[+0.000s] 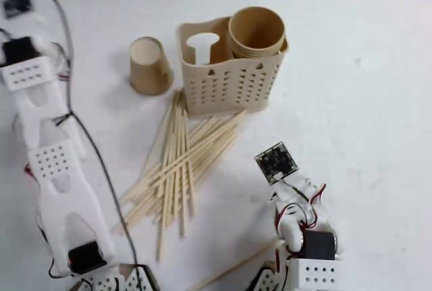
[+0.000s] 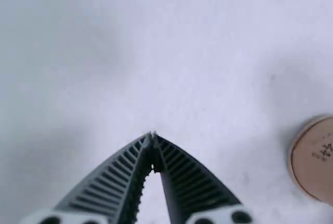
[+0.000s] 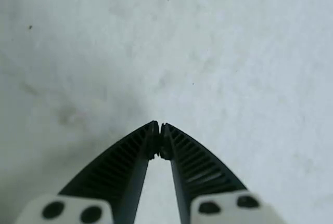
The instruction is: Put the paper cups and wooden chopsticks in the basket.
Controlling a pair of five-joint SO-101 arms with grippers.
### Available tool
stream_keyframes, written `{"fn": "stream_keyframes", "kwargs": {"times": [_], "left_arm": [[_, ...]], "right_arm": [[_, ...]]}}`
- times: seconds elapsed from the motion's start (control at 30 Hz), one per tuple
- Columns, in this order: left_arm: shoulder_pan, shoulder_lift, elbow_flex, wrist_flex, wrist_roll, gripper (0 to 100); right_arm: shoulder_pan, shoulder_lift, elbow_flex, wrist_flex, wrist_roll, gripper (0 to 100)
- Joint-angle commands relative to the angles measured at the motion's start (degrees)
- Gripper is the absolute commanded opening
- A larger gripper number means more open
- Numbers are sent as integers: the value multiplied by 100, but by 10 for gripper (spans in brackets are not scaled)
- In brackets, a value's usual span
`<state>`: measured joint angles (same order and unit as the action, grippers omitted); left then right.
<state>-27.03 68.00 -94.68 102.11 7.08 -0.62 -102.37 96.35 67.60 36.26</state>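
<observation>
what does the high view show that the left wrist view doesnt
High view's own: the basket with stacked paper cups inside, and the loose pile of wooden chopsticks on the table in front of it. Left wrist view's own: a close look at the left gripper, its fingers shut tip to tip with nothing between them. Shared: the white table and a paper cup standing outside the basket, seemingly the one at the wrist view's edge.

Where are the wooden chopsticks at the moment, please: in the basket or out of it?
Out of it. The wooden chopsticks lie fanned on the table beside the basket; none stands inside.
</observation>
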Motion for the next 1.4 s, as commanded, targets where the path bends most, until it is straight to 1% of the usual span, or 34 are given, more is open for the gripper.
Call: {"fn": "stream_keyframes", "kwargs": {"times": [0.0,0.07,0.17,0.23,0.37,0.47,0.6,0.73,0.87,1.0,1.2,1.3,1.37], "left_arm": [[-145,-1262,-44,44,-97,24],[40,-1578,-44,44,-97,24],[558,-1877,-44,44,-97,32],[1007,-1938,-44,35,-185,81],[1912,-1947,-79,0,-791,216],[2202,-1930,-44,-281,-879,225],[2185,-1622,290,-782,-879,192],[2000,-1112,536,-879,-879,188],[1754,-541,536,-738,-897,188],[1490,-189,527,-422,-914,188],[980,-171,527,9,-941,188],[655,-180,527,18,-1213,188],[391,-215,527,18,-1266,188]], "right_arm": [[-40,-75,44,22,62,18],[-40,-75,44,22,62,18],[-40,-75,44,22,62,18],[-40,-75,44,22,62,18],[-40,-75,44,22,62,18],[-40,-75,44,22,62,18],[-40,-75,44,22,62,18],[-31,-75,44,22,62,18],[-40,-75,44,22,62,18],[-40,-75,44,22,62,18],[-40,-75,44,22,62,18],[-31,-75,44,22,62,18],[-31,-75,44,22,62,18]]}}
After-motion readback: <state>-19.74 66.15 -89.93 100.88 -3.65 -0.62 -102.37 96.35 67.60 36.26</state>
